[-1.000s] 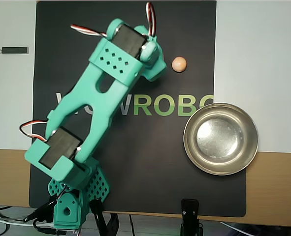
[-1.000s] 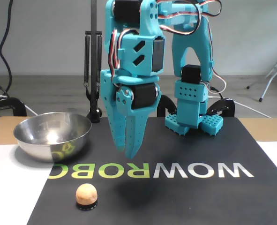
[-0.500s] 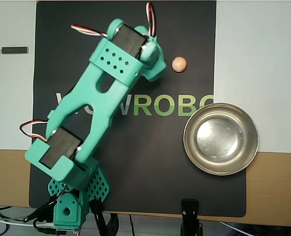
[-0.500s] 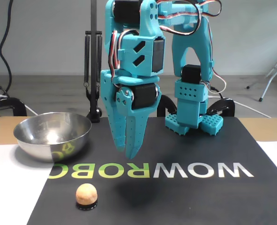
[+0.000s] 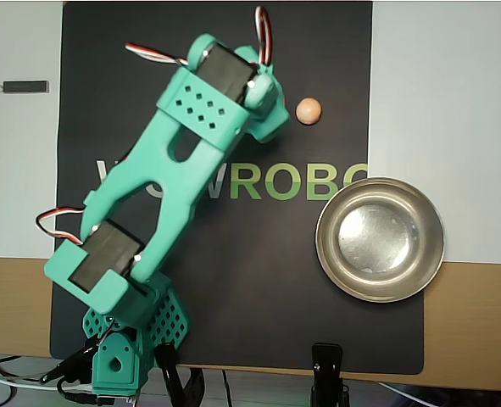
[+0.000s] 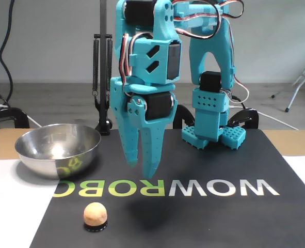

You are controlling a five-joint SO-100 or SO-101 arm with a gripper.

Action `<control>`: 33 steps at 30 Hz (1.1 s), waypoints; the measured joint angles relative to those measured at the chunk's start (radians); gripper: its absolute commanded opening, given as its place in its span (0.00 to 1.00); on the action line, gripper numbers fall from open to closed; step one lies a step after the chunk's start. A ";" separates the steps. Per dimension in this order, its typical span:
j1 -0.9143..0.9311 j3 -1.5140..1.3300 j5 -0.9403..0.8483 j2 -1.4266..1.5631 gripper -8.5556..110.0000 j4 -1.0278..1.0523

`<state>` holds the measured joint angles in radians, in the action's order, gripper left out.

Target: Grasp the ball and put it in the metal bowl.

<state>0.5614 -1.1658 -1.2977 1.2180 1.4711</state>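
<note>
In the fixed view we see the teal gripper (image 6: 142,168) hanging clear above the black mat (image 6: 204,217), its two fingers narrowly parted and holding nothing; the overhead view hides those fingers under the arm's body. We find the ball (image 6: 95,214) on a small dark ring on the mat, just left of the gripper in the fixed view. From overhead the ball (image 5: 308,110) lies well apart from the metal bowl (image 5: 380,239), which overhangs the mat's edge. A small dark stick (image 5: 25,86) lies on the white surface.
</note>
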 measured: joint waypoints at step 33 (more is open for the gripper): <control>0.003 0.000 -0.100 0.000 0.49 0.000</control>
<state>0.5645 -1.1658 -1.3975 1.2180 1.4711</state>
